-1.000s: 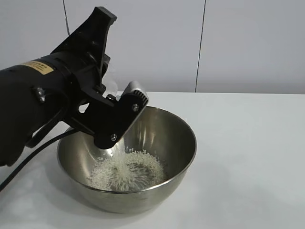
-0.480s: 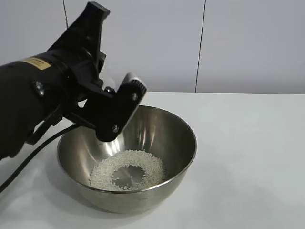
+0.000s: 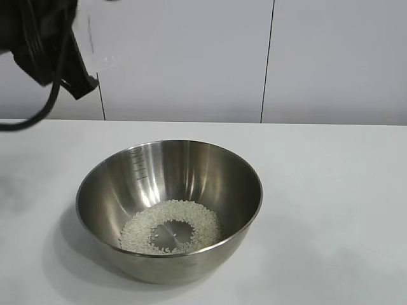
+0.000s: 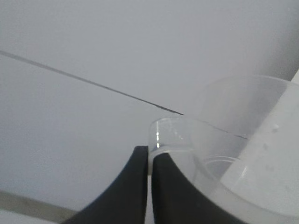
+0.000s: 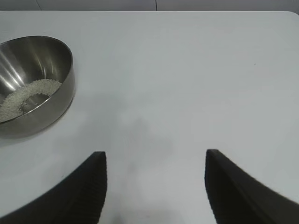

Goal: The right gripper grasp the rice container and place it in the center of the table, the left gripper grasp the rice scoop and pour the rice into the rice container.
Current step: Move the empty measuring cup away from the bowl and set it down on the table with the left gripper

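Exterior view: left gripper (image 3: 79, 79), pinching the clear scoop (image 4: 224, 154) by its handle, is hanging up and left of the steel bowl (image 3: 168, 206). Rice (image 3: 170, 225) is lying inside. Right gripper (image 5: 154, 186) is waiting open, bowl off to one side on the worktop (image 3: 331, 190).

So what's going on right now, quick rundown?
Left gripper shut on the rice scoop, raised beside the rice container. Rice in it. Right gripper open, empty, over bare table. Nothing blocking.
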Tool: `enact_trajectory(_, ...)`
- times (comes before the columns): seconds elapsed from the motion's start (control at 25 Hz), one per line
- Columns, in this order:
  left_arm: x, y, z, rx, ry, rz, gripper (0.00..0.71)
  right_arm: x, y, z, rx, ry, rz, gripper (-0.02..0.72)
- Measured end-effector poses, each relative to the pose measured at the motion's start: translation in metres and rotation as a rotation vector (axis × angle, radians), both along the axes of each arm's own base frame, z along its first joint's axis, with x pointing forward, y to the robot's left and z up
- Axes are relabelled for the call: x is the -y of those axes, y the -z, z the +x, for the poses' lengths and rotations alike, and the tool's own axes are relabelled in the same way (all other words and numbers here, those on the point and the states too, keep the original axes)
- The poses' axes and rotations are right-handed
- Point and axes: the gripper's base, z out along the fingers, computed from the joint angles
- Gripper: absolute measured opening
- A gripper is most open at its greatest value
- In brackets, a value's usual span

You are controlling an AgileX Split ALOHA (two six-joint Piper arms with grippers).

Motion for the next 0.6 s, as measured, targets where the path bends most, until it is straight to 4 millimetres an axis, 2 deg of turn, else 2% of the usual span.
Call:
enact_trajectory(0.2,-0.012,-0.013,-0.005,0.034,-0.058,-0.408,0.009,0.0,0.0,0.0,0.0,0.0,0.0,0.419)
enact_trajectory(0.4,-0.016,-0.013,-0.002,0.05,-0.076,-0.578,0.009,0.0,0.0,0.0,0.0,0.0,0.001,0.419)
enact_trajectory(0.6,-0.025,-0.007,0.013,0.023,-0.026,-0.699,0.009,0.0,0.0,0.0,-0.001,-0.002,0.003,0.419)
